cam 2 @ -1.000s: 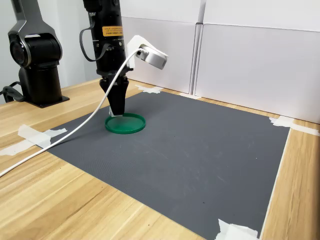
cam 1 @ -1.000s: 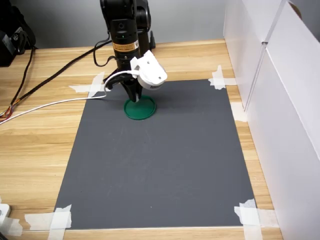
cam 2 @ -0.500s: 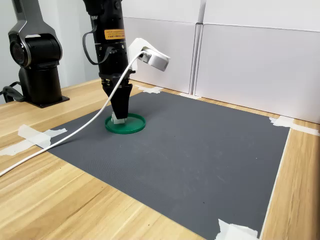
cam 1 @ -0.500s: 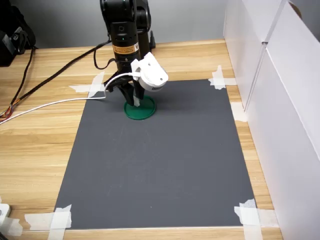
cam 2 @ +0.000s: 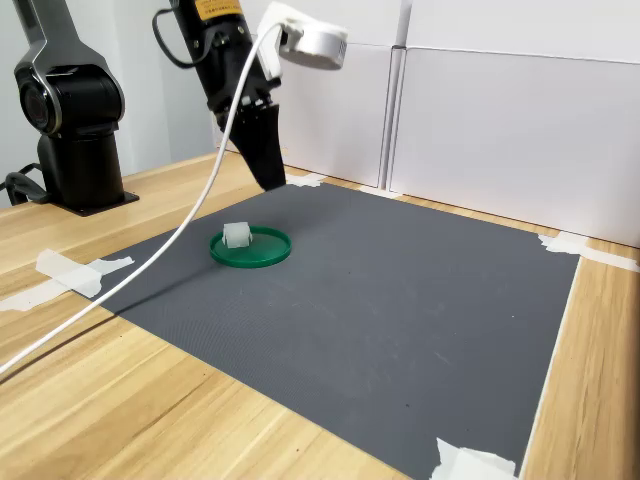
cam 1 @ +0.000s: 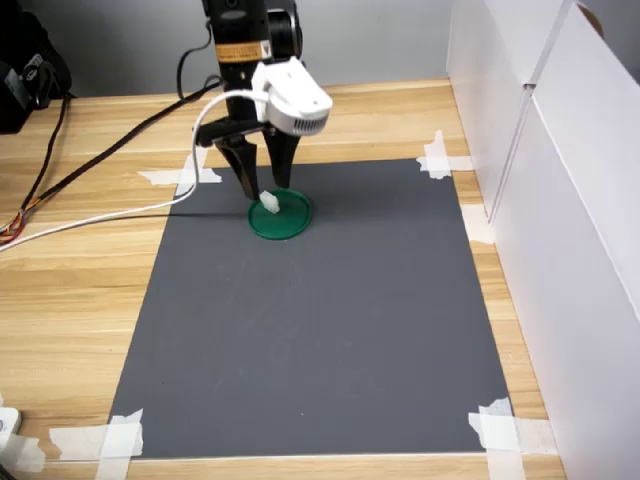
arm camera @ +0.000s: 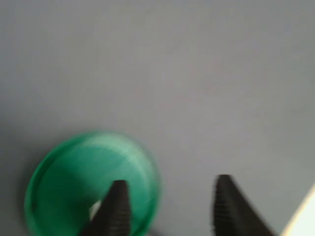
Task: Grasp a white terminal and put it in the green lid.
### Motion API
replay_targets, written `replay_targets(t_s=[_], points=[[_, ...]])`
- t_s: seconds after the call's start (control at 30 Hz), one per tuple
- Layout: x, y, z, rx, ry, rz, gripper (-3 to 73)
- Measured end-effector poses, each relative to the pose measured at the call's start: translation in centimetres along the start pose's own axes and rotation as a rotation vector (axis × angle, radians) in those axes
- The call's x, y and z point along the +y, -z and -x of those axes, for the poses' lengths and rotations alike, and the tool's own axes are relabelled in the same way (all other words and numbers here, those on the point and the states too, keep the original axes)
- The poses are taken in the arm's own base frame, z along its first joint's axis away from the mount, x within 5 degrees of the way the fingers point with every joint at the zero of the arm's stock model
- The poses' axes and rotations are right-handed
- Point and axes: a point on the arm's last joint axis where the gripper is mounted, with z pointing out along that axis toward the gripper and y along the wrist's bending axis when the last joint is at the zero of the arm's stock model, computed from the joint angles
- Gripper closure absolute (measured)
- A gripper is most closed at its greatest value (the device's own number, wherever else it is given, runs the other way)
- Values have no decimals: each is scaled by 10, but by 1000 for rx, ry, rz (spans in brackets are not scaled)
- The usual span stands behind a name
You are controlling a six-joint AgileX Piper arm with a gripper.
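**White terminal resting in the green lid**

The white terminal [cam 2: 237,235], a small pale blocky piece, sits inside the green lid [cam 2: 262,252], a flat round dark-green disc with a low rim, on the grey mat [cam 1: 330,330]. The gripper [cam 1: 264,186] hangs above it, jaws spread and holding nothing. A yellow label [cam 1: 238,51] on the arm carries print too small to read. The wrist view is blurred; the terminal seems partly hidden behind one finger [arm camera: 115,209].

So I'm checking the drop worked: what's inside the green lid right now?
One small white terminal sits inside the green lid, near its rim. The open hand hangs above, clear of it. What lies under the terminal is hidden.
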Motion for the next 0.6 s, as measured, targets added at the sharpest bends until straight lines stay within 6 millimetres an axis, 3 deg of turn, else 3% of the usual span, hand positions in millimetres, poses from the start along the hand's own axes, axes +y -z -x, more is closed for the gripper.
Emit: replay_targets(t_s=[0.27,0.37,0.6], points=[[-4,45,7,-192,-99,-131,663],[-5,68,9,-297,-195,-194,705],[-3,110,6,-505,-492,-247,713]])
